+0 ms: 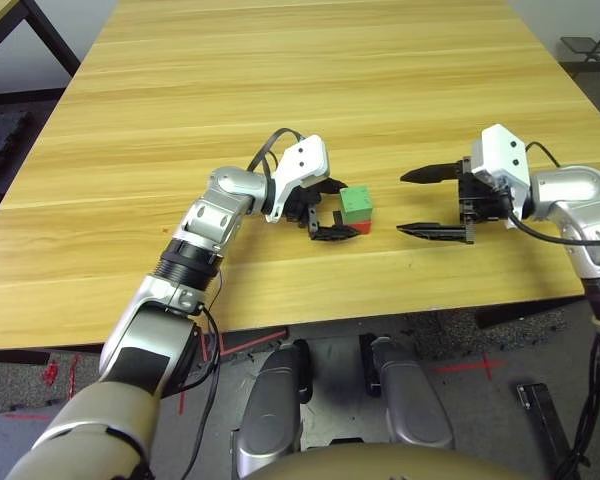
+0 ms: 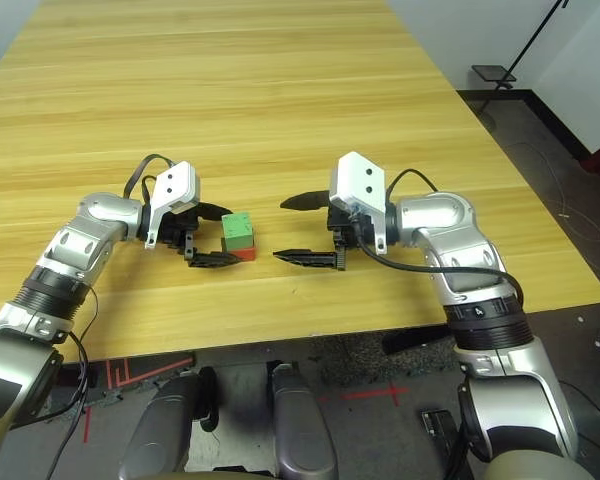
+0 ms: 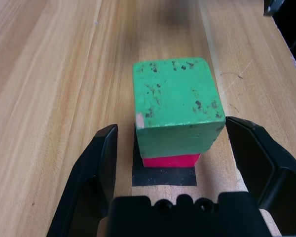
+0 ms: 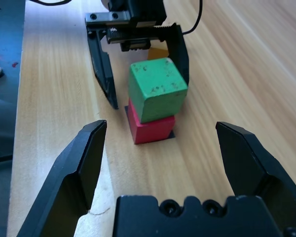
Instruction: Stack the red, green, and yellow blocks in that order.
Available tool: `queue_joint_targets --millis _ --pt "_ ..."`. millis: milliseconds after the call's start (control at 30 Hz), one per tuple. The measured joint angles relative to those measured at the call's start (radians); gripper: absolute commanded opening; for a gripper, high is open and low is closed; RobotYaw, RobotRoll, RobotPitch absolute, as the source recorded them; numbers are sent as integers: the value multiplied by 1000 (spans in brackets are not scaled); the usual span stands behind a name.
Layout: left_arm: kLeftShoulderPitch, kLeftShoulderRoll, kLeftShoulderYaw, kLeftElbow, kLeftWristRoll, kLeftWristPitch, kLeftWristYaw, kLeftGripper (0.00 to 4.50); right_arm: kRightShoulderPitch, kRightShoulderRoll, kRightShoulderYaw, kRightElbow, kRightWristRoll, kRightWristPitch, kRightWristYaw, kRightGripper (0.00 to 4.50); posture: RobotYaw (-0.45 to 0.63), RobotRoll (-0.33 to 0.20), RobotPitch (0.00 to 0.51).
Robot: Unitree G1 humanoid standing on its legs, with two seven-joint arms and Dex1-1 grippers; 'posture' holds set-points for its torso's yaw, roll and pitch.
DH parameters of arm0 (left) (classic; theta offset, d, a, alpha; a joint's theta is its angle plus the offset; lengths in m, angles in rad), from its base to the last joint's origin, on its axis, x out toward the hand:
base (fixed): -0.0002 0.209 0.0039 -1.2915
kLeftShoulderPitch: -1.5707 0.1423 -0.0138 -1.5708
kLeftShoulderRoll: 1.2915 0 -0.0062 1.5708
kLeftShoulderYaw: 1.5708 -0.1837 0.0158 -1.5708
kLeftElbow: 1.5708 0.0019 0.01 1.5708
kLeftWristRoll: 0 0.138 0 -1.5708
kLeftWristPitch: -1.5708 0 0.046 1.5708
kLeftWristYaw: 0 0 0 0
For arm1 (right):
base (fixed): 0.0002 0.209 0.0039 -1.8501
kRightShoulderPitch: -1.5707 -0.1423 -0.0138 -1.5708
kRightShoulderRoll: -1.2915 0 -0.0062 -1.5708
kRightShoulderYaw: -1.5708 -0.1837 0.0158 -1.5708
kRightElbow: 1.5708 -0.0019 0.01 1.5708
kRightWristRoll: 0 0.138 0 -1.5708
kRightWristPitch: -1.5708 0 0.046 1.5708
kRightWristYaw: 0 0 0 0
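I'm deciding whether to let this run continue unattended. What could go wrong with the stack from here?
1. The left gripper is open with its fingers on either side of the green block; a sideways pull-out could knock it off the red block.
2. The green block sits askew on the red, so it may tip.
3. The yellow block lies behind the left gripper, awkward to reach.

The green block (image 4: 158, 89), scuffed with dark specks, is stacked on the red block (image 4: 150, 127), slightly twisted and overhanging it. The red block is seated on the table near its front edge. A sliver of the yellow block (image 4: 158, 52) is seen just behind the stack.
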Motion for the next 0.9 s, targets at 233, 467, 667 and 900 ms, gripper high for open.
queue_joint_targets --millis 233,467,667,900 --pt "-4 69 6 18 0 -16 -41 4466 -2 4 1 24 -5 -15 1 4500 173 20 205" --pt "-59 106 37 134 0 -95 -70 4466 -7 17 3 33 -8 -23 5 4500 187 26 196" --pt "-135 90 60 251 -2 -247 -117 4466 -22 22 6 44 -10 -32 11 4500 189 26 188" --pt "-204 117 64 432 3 -415 -250 4466 -35 23 8 60 -18 -39 17 4500 183 22 183"
